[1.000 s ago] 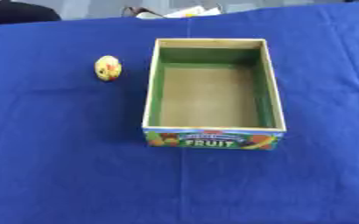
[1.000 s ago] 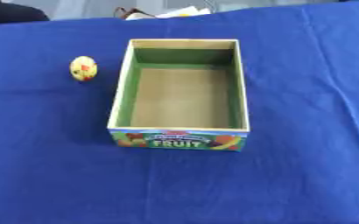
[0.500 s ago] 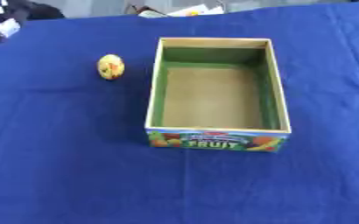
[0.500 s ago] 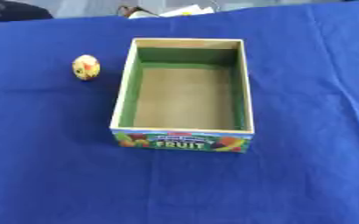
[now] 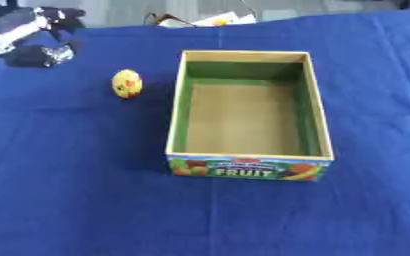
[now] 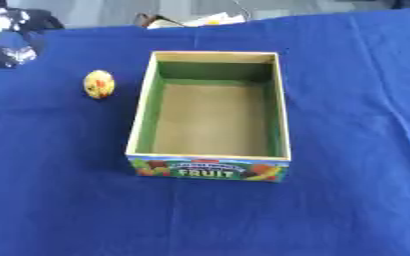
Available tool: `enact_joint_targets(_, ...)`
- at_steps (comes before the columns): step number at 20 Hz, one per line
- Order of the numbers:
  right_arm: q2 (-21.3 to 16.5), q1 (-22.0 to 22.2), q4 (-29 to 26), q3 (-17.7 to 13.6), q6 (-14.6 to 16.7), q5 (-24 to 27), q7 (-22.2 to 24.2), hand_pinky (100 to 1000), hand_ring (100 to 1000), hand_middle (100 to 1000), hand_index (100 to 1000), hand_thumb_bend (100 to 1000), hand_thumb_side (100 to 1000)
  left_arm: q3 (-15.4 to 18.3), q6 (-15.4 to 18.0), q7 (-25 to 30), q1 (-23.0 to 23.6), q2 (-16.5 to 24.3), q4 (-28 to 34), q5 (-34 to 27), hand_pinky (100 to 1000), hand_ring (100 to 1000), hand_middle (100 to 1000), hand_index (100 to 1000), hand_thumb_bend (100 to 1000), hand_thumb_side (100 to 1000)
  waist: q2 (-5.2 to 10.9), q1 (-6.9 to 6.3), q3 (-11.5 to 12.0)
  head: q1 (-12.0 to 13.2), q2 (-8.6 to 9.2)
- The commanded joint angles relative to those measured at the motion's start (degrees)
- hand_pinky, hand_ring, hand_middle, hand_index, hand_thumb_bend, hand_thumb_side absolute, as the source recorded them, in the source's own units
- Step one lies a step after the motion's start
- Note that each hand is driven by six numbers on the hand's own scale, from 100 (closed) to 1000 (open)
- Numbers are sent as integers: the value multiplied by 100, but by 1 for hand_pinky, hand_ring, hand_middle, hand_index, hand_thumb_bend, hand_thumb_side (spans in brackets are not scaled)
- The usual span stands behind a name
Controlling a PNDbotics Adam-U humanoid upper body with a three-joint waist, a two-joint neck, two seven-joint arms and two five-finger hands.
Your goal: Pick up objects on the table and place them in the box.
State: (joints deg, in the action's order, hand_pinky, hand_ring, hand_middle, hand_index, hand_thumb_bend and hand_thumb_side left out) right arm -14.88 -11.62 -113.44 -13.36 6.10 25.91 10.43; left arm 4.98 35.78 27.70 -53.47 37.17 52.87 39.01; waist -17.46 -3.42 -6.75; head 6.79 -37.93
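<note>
Fruit (image 5: 127, 83) left of box (image 5: 177, 115)

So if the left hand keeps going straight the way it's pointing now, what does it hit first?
Probably the yellow fruit. The left hand enters at the upper left, aimed roughly right and down across the blue cloth; nothing lies between them. Its height is unclear, so it might pass over, toward the box.

Matt blue cloth (image 5: 77, 165); wooden box (image 5: 175, 105); glossy yellow fruit (image 5: 127, 83).
</note>
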Motion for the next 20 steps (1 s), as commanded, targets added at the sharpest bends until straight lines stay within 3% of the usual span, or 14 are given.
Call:
enact_joint_targets(1,-71,-66,-115,-16,-10,18,21,557,791,503,866,100,1000,-81,1619,1579,-121,97,33,351,677,808,810,1000,175,682,84,2,-8,-25,73)
enact_joint_targets(4,-59,-72,-115,-15,-21,-2,32,558,792,503,867,100,1000,-175,1619,1670,-117,62,-53,594,722,832,826,1000,151,612,69,0,-16,-31,55)
enact_joint_targets(12,-21,-70,-115,1,-44,-46,74,559,794,502,868,100,1000,-306,1619,2373,-237,-46,55,531,750,861,845,1000,276,681,49,18,-27,26,-19)
enact_joint_targets(18,-7,-60,-115,0,-39,-43,90,560,795,502,868,100,1000,-509,1619,2426,-188,-74,370,400,727,859,868,1000,146,475,49,40,-37,33,-28)
enact_joint_targets(20,-4,-57,-115,-3,-41,-46,93,560,796,502,868,100,1000,-566,1619,2426,-129,-54,544,389,718,861,867,1000,191,488,48,43,-28,23,-25)
